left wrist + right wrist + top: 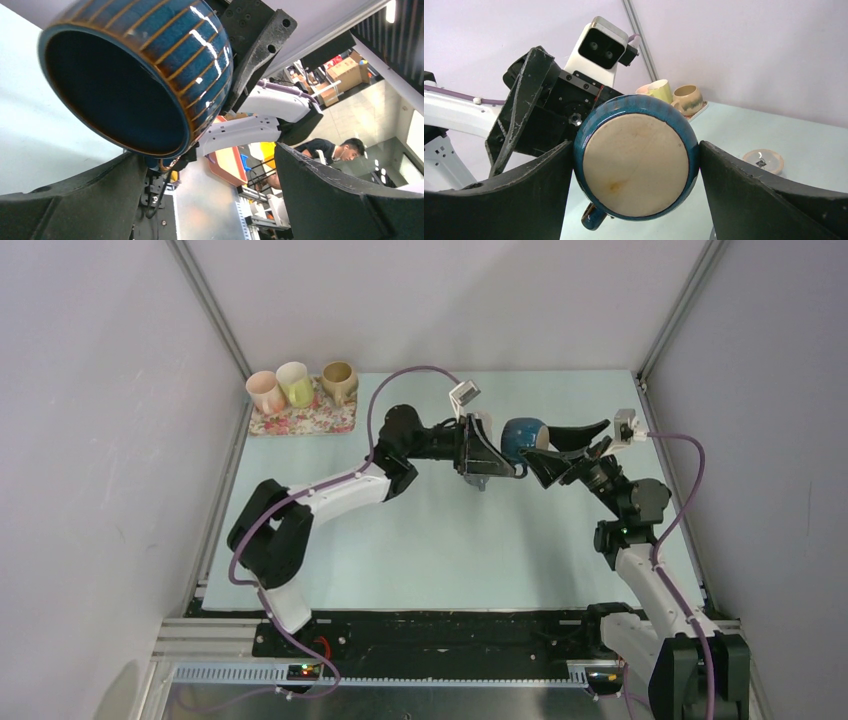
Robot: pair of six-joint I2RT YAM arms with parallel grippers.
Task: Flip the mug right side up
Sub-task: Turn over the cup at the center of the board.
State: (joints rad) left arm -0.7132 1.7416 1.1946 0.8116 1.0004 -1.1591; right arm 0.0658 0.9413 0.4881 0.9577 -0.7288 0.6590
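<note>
**Desk:** High above the pale surface (430, 540), between the two arms, the blue mug (523, 437) lies on its side in the air. Its mouth faces the left hand (207, 152) and its bare base (636, 165) faces the right wrist camera. Who has it?

**Photographer:** The right hand (635, 145). Its fingers (529, 195) press the wall from both sides, clamped across the body. The left hand's fingers stand wide apart. The rim (187, 135) hangs close to one of them, but I cannot tell whether they touch.

**Desk:** How will it handle?

**Photographer:** Judging by the shine, it is glazed ceramic: stiff, fairly weighty, and slick under hard fingers. It would likely chip or crack if it dropped to the surface. It won't give under a squeeze, so the grip depends on friction alone.

**Desk:** Best place to hold it?

**Photographer:** Across the round wall, as pictured, near the middle so it doesn't pivot. The handle (593, 220) points downward, and it is a small loop that gives wide fingers poor purchase. For the left hand, one finger inside the mouth and one outside on the wall would make a firm pinch. The matte base looks less slippery but offers no edge to grip.

**Desk:** And the job?

**Photographer:** Not done, because the mouth faces sideways and not up. I'd say it needs a quarter turn, then a gentle set-down on its base.
</note>
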